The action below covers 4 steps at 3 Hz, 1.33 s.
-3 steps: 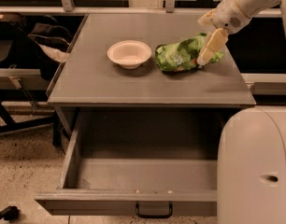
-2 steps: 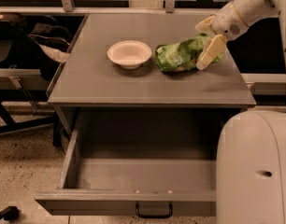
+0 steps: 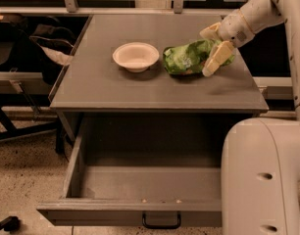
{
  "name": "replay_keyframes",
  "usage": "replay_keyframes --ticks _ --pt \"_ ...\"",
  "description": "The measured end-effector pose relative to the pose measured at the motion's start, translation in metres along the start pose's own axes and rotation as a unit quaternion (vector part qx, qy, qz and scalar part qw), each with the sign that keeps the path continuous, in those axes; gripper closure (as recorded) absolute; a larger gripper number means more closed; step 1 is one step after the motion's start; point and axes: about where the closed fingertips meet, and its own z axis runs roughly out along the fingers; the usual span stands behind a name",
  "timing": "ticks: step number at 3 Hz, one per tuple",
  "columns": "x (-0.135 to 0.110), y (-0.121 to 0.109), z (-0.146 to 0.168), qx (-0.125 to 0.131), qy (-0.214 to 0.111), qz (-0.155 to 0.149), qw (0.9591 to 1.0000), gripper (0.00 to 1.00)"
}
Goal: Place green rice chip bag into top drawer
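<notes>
The green rice chip bag point(image 3: 188, 58) lies on the grey cabinet top point(image 3: 155, 84), just right of a cream-white bowl point(image 3: 136, 56). My gripper point(image 3: 212, 47) comes in from the upper right and is at the bag's right end. Its cream fingers point(image 3: 214, 60) are spread, one behind the bag and one in front, with the bag's end between them. The bag rests on the cabinet top. The top drawer point(image 3: 140, 182) stands pulled out below the cabinet top, its inside bare, with its black handle point(image 3: 161, 223) at the front centre.
My robot's white body point(image 3: 262, 180) covers the drawer's right part. A dark chair and clutter point(image 3: 22, 48) stand to the left of the cabinet. A window frame point(image 3: 140, 9) runs behind it.
My gripper has shifted slightly left, further over the bag's right end. The bag, bowl and drawer have not moved.
</notes>
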Motion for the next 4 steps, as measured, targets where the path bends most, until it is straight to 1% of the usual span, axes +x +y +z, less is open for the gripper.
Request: replay_keyframes --ticks 1,2,3,4 --pt "0.0034 -0.0002 0.0075 -0.008 0.009 0.009 0.9999 0.00" --pt "0.0036 -0.0003 0.0078 -0.008 0.010 0.010 0.9999 0.18" --pt "0.0036 -0.0003 0.0078 -0.008 0.010 0.010 0.9999 0.42" --pt "0.0036 -0.0003 0.0078 -0.008 0.010 0.010 0.9999 0.73"
